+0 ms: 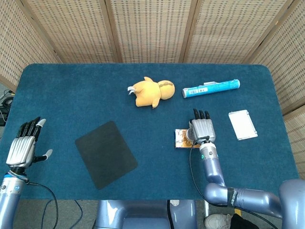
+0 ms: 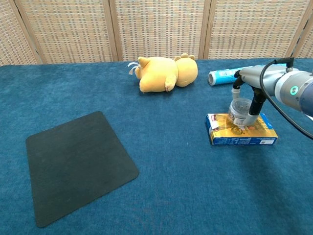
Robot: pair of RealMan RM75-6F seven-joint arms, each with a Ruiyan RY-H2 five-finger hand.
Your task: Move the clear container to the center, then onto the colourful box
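— Where do I have the clear container [image 2: 240,111] right now?

— I have it over the colourful box [image 2: 241,129], upright, its long axis vertical and its round mouth facing up. Whether its base touches the box top or hangs just above, I cannot tell from the chest view. In the head view only a sliver of it shows at my right hand's [image 1: 201,130] nine o'clock side.

— How does it look?

— A short see-through cylinder, glassy, with the box's yellow print showing through its lower wall (the rim reads as a pale ring).

— And the box itself?

— Flat on the blue table [image 1: 71,90], long axis running three to nine o'clock in the chest view, yellow top, blue front edge.

— My hands?

— The right hand grips the container from its three o'clock side, fingers wrapped down along its wall. The left hand [image 1: 26,145] is released, fingers spread, holding nothing, at the table's nine o'clock edge.

— Anything near?

— The yellow plush toy [image 1: 151,91] lies toward eleven o'clock of the box, the blue tube [image 1: 211,88] toward twelve, well apart.
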